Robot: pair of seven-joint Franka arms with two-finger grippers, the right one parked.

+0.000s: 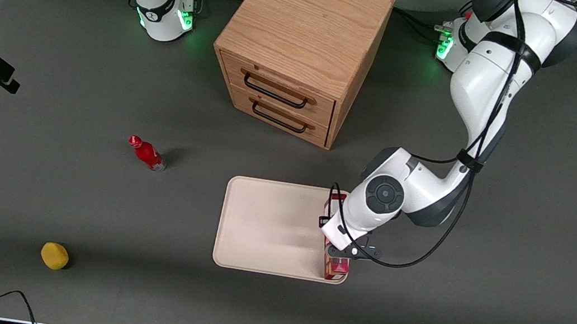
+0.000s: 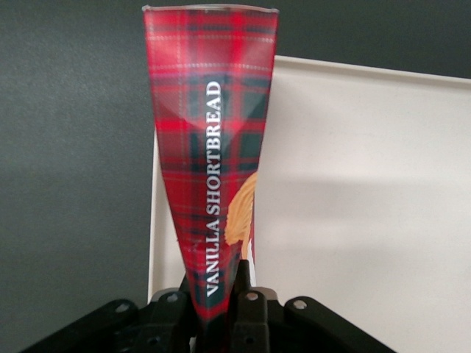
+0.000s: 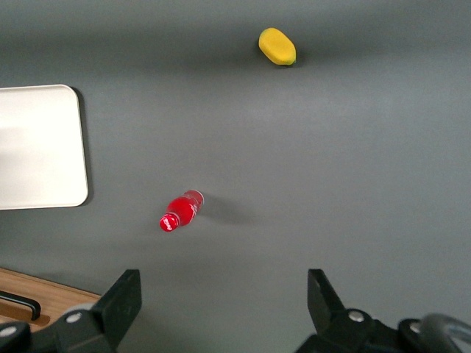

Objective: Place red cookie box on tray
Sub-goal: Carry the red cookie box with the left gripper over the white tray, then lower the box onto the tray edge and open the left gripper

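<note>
Front view: one red cookie box (image 1: 336, 268), one tray (image 1: 268, 227), gripper (image 1: 339, 254).

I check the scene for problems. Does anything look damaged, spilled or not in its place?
The red cookie box, clamped in the gripper over the tray edge toward the working arm's end, looks pinched narrow where the fingers squeeze it. Nothing looks spilled.

You are looking at a robotics lab: two white arms bolted to a grey-covered tabletop (image 1: 38, 177), loose cables, and a staged wooden drawer cabinet (image 1: 299, 45) among props.
</note>
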